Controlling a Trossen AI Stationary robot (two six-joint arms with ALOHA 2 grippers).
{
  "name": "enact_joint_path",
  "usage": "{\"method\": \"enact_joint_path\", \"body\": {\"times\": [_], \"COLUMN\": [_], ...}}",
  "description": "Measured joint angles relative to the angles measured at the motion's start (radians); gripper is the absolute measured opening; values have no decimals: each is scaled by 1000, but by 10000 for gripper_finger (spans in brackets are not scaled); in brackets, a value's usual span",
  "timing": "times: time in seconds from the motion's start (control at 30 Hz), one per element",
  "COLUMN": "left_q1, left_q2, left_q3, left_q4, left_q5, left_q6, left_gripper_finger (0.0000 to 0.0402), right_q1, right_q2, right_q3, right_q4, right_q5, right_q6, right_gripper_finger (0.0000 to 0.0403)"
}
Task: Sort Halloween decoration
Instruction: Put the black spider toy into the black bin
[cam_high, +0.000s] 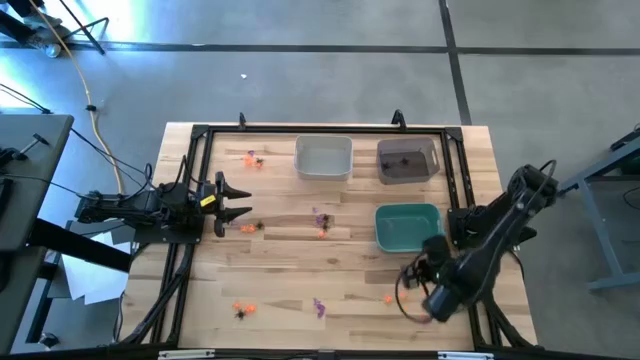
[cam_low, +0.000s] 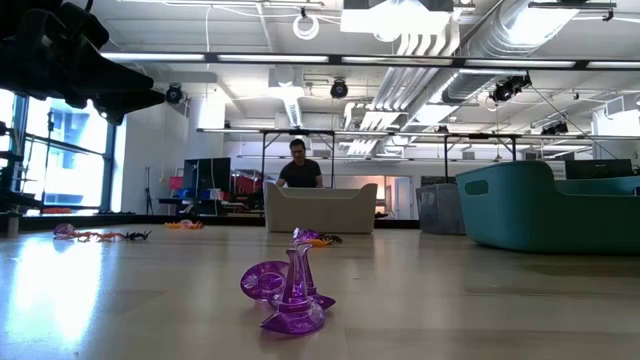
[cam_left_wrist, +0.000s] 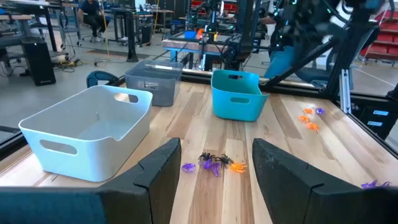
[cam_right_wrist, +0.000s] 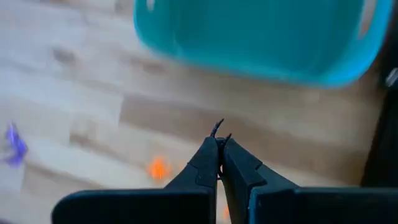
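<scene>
My right gripper (cam_right_wrist: 219, 142) is low on the right side of the high view, just under the teal plastic bin (cam_high: 408, 228). Its two dark fingers are pressed together. A tiny dark thing pokes out of the tips. It may be a black spider trinket, but it is too small for me to be sure. I think I squeezed here to pick one up, since the bins sit close by to drop it in.

My left gripper (cam_high: 232, 201) waits at the left side of the high view with its fingers partly open. It holds nothing and points across the table at the bins.

The small orange, purple and black Halloween trinkets (cam_high: 320, 222) lie in little bunches on the table. Some are near the middle, some at the upper left by the white plastic bin (cam_high: 324, 158), and some along the bottom edge. One orange bit (cam_right_wrist: 159, 167) lies just beside my right gripper's tips. I think the three bins stand in a group so each colour can get its own home. The grey plastic bin (cam_high: 408, 160) seems to have something dark in it already.

The light wooden table (cam_high: 280, 270) is made of long pale planks with a black frame (cam_high: 196, 140) around it. The floor is plain grey. In the low view, a person (cam_low: 299, 165) sits far back in a big bright workshop.
</scene>
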Motion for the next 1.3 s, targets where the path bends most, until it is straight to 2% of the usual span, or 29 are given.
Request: {"method": "enact_joint_path", "body": {"times": [0.17, 0.37, 0.5, 0.6, 0.73, 0.9, 1.07, 1.3], "left_q1": [0, 0, 0, 0, 0, 0, 0, 0], "left_q2": [0, 0, 0, 0, 0, 0, 0, 0], "left_q3": [0, 0, 0, 0, 0, 0, 0, 0], "left_q4": [0, 0, 0, 0, 0, 0, 0, 0], "left_q5": [0, 0, 0, 0, 0, 0, 0, 0], "left_q6": [0, 0, 0, 0, 0, 0, 0, 0], "left_gripper_finger": [186, 186, 186, 186, 186, 186, 186, 186], "right_q1": [-185, -515, -738, -879, -1040, -1205, -1337, -1390], "right_q2": [-108, -218, -243, -241, -226, -177, -84, 8], "right_q3": [-31, -91, -107, -107, -107, -107, -107, -107], "right_q4": [-62, -61, -50, 20, 203, 376, 390, 405], "right_q5": [6, 42, 56, 56, 51, -14, -92, -127], "right_q6": [-233, -609, -849, -1025, -1252, -1473, -1611, -1799], "right_gripper_finger": [2, 2, 2, 2, 2, 3, 3, 4]}}
